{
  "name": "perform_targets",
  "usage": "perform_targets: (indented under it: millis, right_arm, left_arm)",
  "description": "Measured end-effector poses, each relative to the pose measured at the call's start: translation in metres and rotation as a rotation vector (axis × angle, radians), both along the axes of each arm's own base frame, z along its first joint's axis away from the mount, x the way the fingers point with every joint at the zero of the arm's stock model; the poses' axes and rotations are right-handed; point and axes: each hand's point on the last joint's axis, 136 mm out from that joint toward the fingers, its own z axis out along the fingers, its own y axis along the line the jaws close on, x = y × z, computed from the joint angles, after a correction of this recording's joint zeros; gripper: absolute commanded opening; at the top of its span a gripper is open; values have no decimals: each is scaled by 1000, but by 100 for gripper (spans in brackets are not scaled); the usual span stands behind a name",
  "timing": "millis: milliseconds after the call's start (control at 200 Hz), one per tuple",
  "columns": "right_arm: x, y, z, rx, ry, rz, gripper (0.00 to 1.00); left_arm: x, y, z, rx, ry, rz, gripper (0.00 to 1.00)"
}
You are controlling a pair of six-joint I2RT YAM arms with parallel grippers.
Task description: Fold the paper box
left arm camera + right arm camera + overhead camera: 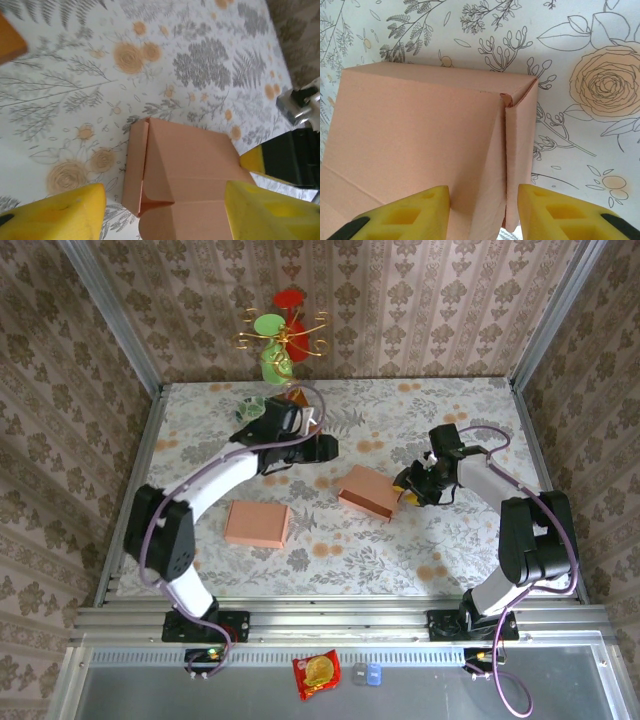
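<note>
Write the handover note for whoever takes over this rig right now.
Left gripper: open, raised near the right box, not gripping.
Right gripper: open, straddling that box's end-flap seam.
Left box: lies flat, left of centre, apart from both grippers.
Done: right box looks mostly formed.
Left: one flap gapes; press it shut. Left box's state unclear.
</note>
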Motion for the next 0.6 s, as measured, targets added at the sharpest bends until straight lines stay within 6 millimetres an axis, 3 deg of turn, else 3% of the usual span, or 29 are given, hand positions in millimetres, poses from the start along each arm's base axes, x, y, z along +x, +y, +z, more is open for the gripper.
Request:
perform_targets:
  millis: [125,285,600]
  right_arm:
    - [0,0,-1,-6,-1,3,47]
    - [0,1,-1,-6,-2,6,48]
    - [-2,3,-2,-8,-2,16,49]
  left_arm:
    - [-1,-17,-34,53,84,-82,65]
    - [-20,-25,-73,137,170,-165,64]
    - [-36,-26,-93,161,208,-207,60]
